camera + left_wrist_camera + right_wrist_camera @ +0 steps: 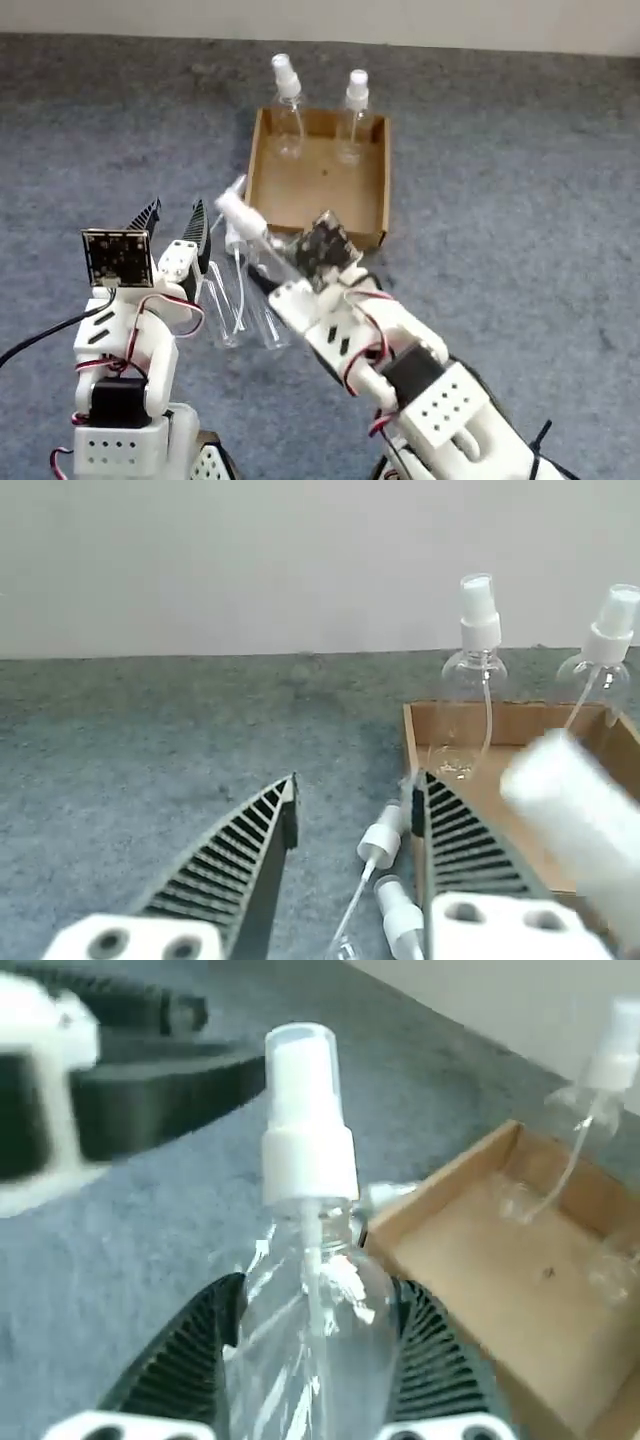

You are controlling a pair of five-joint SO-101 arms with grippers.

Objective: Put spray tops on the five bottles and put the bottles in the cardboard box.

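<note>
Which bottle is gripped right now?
The bottle in the right gripper; two others stand in the box, two lie on the carpet.

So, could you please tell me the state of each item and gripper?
cardboard box: open, upright.
two far bottles: upright in box, tops on.
held bottle: top on, tilted, gripped.
two table bottles: lying flat, tops seemingly on.
left gripper: open, empty.
right gripper: shut on held bottle.

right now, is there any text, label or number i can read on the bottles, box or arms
No readable text anywhere.
Bottles: clear, no label or print.
Cardboard box: plain, no print.
Wrist circuit board: tiny marks, too small to read.
</note>
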